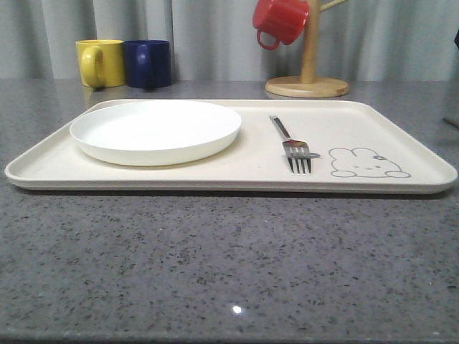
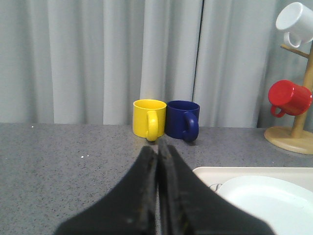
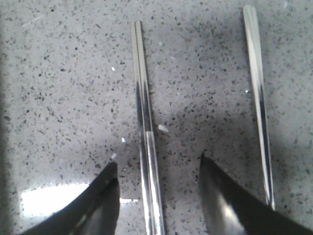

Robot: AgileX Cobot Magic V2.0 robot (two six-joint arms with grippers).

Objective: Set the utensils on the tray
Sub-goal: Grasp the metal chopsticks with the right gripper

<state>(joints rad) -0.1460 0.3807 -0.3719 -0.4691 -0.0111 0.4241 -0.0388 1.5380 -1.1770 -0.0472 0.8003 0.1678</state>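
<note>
**mugfan:** Grey speckled countertop is being backed by pale grey curtains in the front view. Going from the left: a yellow mug and a navy mug are being kept side by side, touching, behind the tray. What's being carried on the tray itself?

**tray_watcher:** A round white plate is being carried on its left half. Just right of that, the fork is being held flat on the tray, tines pointing toward the camera, right beside the grey rabbit drawing. Behind the tray's right part, a wooden mug tree is being used to hang a red mug.

**mugfan:** And the arms?

**tray_watcher:** In the left wrist view, the left gripper is being kept pressed together with nothing between the fingers, aimed toward the two mugs, with a corner of the tray and plate beside it. A white mug is being hung above the red one there.

**mugfan:** Right side?

**tray_watcher:** In the right wrist view, the right gripper is being held partly open over the bare counter. The chopsticks are being straddled, lying together between the two fingertips; whether they're being touched can't be told. Another slim silver handle, probably the spoon, is being left just outside one finger.
</note>
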